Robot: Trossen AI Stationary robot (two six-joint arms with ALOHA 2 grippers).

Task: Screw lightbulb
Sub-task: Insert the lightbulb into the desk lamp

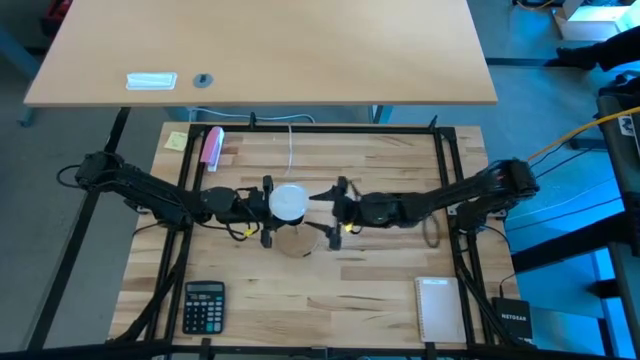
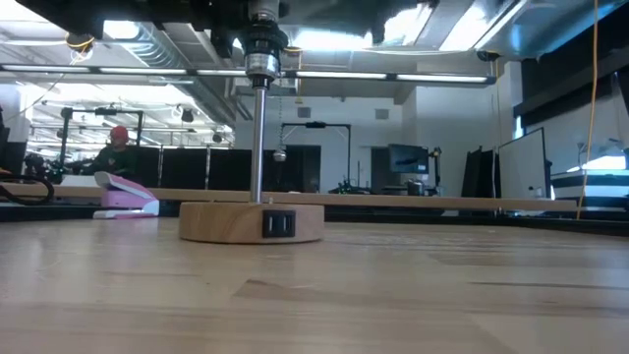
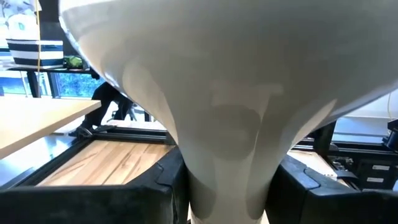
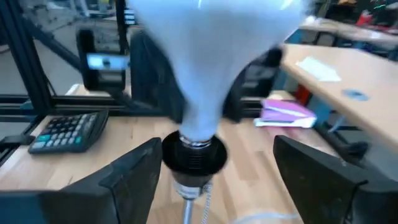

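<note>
Here the lightbulb (image 1: pixel 288 201) sits at the centre of the high view, its narrow base in the black socket (image 4: pixel 193 155) above the wooden disc (image 2: pixel 252 221). The left gripper (image 1: pixel 262 204) is clamped on the bulb's tapered neck. The right gripper (image 1: pixel 330 205), just right of the bulb, has its fingers (image 4: pixel 134 180) spread apart, apparently touching nothing.

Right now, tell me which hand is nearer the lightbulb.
Left. The left hand grips the lightbulb at its neck; the right hand sits open beside it, fingers apart from the socket.
</note>
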